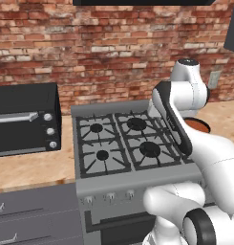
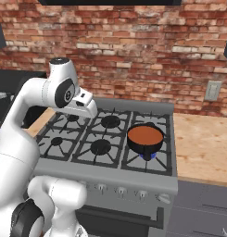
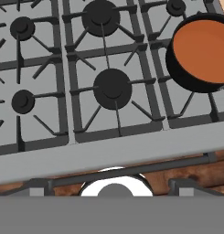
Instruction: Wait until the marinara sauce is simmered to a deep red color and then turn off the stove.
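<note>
Marinara sauce (image 1: 196, 125) in plain view

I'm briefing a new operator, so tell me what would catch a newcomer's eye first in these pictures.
The marinara sauce, an orange-red disc in a small black pan, stands out on the front right burner of the grey stove, with a blue flame glowing beneath it. The white arm bends high over the stove's left side. Behind everything runs a red brick wall, and a black toaster oven sits on the counter left of the stove.
</note>
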